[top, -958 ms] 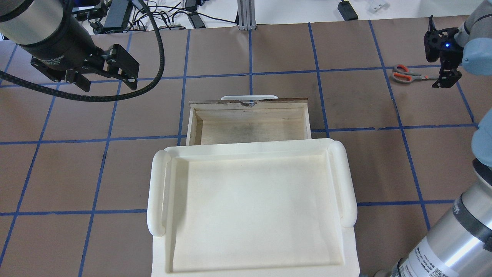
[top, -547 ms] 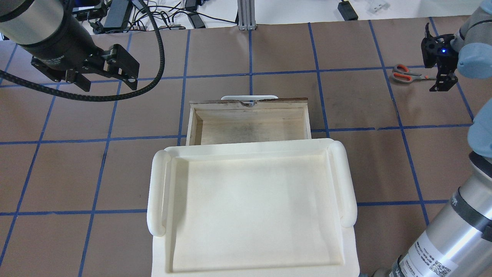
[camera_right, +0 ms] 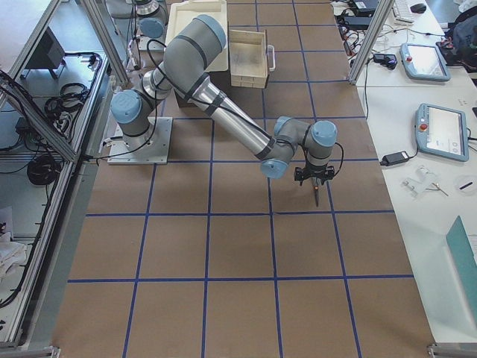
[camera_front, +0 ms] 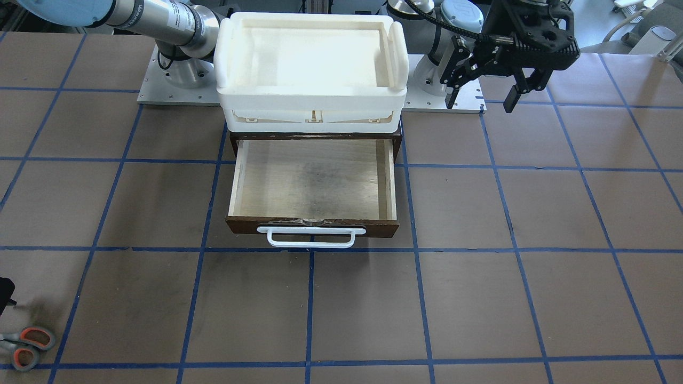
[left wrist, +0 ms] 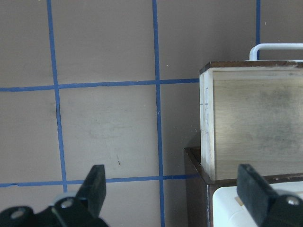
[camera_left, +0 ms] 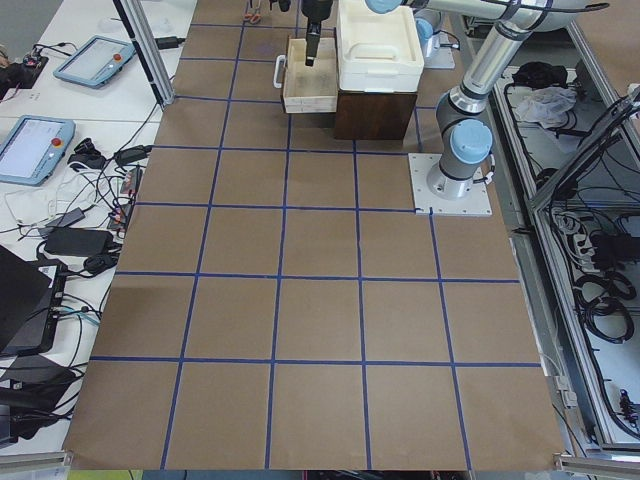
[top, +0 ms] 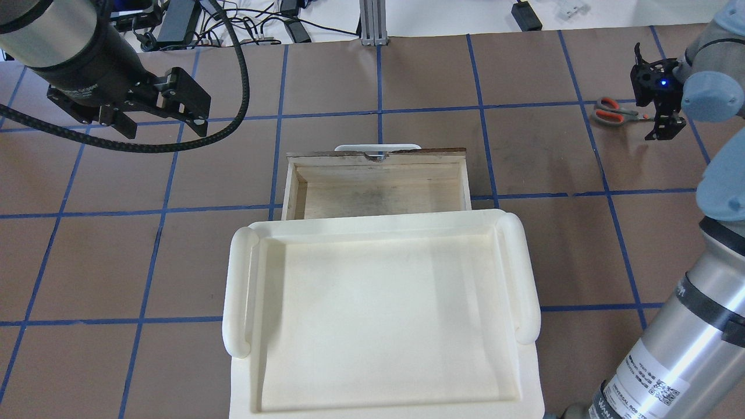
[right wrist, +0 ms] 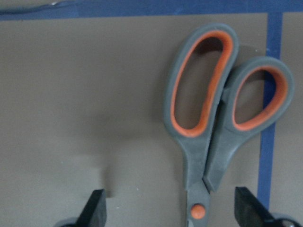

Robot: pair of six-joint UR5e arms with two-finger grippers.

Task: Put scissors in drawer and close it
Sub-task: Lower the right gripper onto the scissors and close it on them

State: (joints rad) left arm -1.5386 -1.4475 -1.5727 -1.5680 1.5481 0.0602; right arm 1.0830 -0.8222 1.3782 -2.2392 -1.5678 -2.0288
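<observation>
Drawer (camera_front: 312, 223) stands open. Scissors (right wrist: 208, 123) flat on table (top: 524, 174), well off drawer's right, one loop over blue tape (right wrist: 272, 142). Right gripper (right wrist: 171, 210) spread astride them; left gripper (top: 163, 116) spread, off drawer's left.

We are in a robotics lab. A left arm (top: 70, 52) and a right arm (camera_right: 216, 97) stand bolted to metal base plates (camera_left: 475, 205) on a table (top: 524, 174) covered in brown paper, gridded with blue tape (top: 378, 110). Beyond the left gripper (top: 162, 123), past the table's edge, lie tangled cables (top: 250, 23), power bricks (top: 177, 20) and an aluminium frame post (top: 372, 23). Touchscreen pendants (camera_right: 446, 130) rest on white side benches (camera_right: 387, 127).
</observation>
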